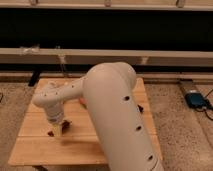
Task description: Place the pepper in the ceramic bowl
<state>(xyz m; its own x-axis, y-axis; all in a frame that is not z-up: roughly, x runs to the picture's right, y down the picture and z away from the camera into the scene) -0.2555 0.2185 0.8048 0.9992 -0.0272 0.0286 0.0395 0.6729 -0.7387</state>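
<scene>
My gripper [58,129] hangs from the white arm [115,115] and is down at the wooden table [35,145], at its left middle. Dark red bits of the pepper [51,133] show at the gripper's tip, on the tabletop; the rest is hidden by the gripper. I cannot tell whether it is touching the pepper. The ceramic bowl [81,101] is almost wholly hidden behind the arm. Only an orange sliver of it shows to the right of the gripper, farther back on the table.
The bulky arm covers the table's middle and right. A thin pale object [62,64] stands at the table's far left edge. A small dark thing [141,107] lies near the right edge. A blue device [196,100] lies on the floor at right. A long rail runs behind.
</scene>
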